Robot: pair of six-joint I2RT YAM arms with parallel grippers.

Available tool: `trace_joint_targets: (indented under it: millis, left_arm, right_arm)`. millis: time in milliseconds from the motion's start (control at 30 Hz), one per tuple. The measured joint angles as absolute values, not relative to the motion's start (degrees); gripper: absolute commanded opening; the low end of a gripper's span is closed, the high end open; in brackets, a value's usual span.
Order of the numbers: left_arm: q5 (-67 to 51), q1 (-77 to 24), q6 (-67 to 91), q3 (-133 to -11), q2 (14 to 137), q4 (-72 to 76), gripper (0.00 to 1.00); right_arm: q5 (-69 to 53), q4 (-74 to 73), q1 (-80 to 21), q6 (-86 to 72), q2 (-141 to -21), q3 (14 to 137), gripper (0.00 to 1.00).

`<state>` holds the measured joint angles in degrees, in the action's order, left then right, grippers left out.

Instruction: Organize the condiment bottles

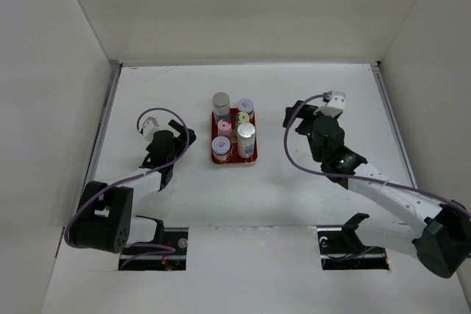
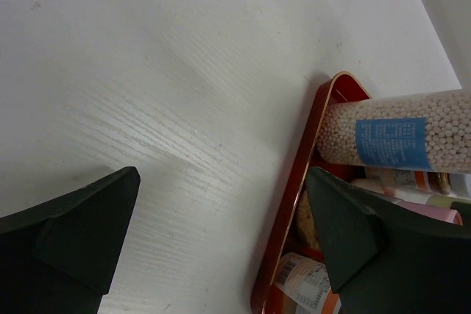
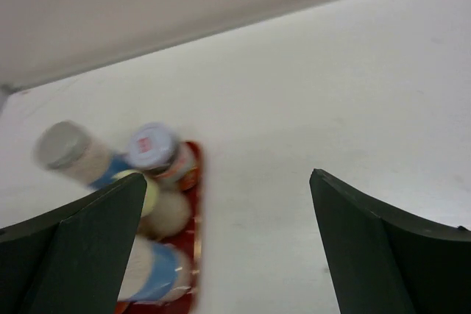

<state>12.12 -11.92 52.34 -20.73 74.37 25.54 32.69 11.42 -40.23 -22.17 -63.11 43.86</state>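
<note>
Several condiment bottles stand packed on a red tray (image 1: 252, 158) at the table's middle: a silver-capped jar (image 1: 221, 102) at the far left corner, a white-capped one (image 1: 245, 105), a pink cap (image 1: 224, 128), a yellow cap (image 1: 243, 118), another silver cap (image 1: 246, 132) and a near-left jar (image 1: 221, 147). My left gripper (image 1: 182, 134) is open and empty just left of the tray. In the left wrist view it (image 2: 221, 218) faces the tray rim (image 2: 294, 196) and a blue-labelled jar of pale beads (image 2: 397, 137). My right gripper (image 1: 298, 115) is open and empty to the tray's right; in the right wrist view it (image 3: 228, 211) sees the bottles blurred at the left (image 3: 151, 145).
White walls enclose the table on three sides. Two dark slots at the near edge hold the arm bases (image 1: 154, 244) (image 1: 349, 244). Bare white tabletop lies either side of the tray.
</note>
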Motion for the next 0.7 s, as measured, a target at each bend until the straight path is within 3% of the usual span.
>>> trace_joint_targets:
  millis: [200, 400, 567, 700]
  left_arm:
    - [11.81, -12.03, 52.34, -20.73, 74.37, 26.81, 1.0]
    - [11.79, -12.01, 52.36, -20.73, 74.37, 27.33, 1.0]
    - [11.84, -12.01, 52.36, -20.73, 74.37, 27.66, 1.0]
    - [11.75, -12.01, 52.4, -20.73, 74.39, 27.7, 1.0]
  right_arm:
    - [34.3, 14.24, -28.67, -29.08, -66.35, 31.27, 1.0]
    - [33.15, 19.81, -28.25, -30.92, -71.7, 29.63, 0.99]
    - [31.33, 25.52, -29.71, -30.13, -74.65, 29.63, 0.46]
    - [30.76, 27.59, -29.76, -29.82, -74.81, 29.63, 0.23]
